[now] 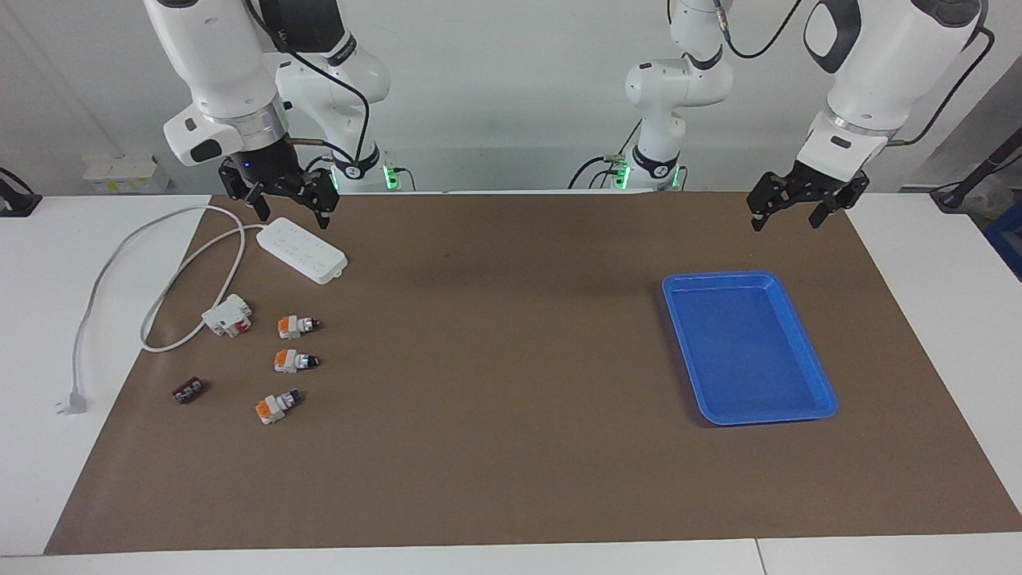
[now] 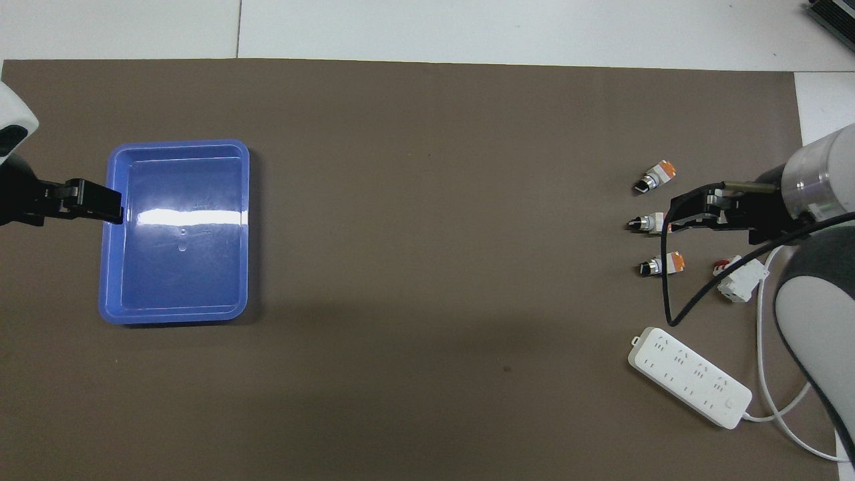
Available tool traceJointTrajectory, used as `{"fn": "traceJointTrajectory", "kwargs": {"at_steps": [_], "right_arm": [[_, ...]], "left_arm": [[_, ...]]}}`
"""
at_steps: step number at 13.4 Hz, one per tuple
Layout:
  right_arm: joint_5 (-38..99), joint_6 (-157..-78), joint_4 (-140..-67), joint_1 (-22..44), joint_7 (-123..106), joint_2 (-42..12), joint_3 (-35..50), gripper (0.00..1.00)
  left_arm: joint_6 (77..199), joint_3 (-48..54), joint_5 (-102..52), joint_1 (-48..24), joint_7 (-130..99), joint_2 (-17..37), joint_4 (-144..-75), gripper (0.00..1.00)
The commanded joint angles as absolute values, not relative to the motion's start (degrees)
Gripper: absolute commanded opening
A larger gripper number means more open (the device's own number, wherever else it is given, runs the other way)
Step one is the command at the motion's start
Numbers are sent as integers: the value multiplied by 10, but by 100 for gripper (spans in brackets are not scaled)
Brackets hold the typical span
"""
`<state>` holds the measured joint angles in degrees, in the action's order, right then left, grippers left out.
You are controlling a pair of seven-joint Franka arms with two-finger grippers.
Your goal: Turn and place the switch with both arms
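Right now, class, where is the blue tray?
The blue tray lies flat on the brown mat toward the left arm's end of the table, holding nothing, with the three switches at the right arm's end.

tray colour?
Blue: the tray is solid blue with nothing in it. Clearest in the facing view.
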<state>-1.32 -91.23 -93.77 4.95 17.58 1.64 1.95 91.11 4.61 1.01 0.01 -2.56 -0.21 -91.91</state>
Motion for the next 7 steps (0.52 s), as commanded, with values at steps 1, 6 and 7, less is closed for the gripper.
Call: {"fn": "traceJointTrajectory", "kwargs": {"at_steps": [1,6,7], "right_arm": [[0,-920,-954,54,183,31,15,99],[0,-919,-952,47,175,29,15,99],[0,-919,-952,46,174,29,15,99]], "left_arm": [[906,48,16,4,-21,-18,-933,100],[906,48,16,4,-21,-18,-933,100],[906,48,16,4,-21,-18,-933,100]]}}
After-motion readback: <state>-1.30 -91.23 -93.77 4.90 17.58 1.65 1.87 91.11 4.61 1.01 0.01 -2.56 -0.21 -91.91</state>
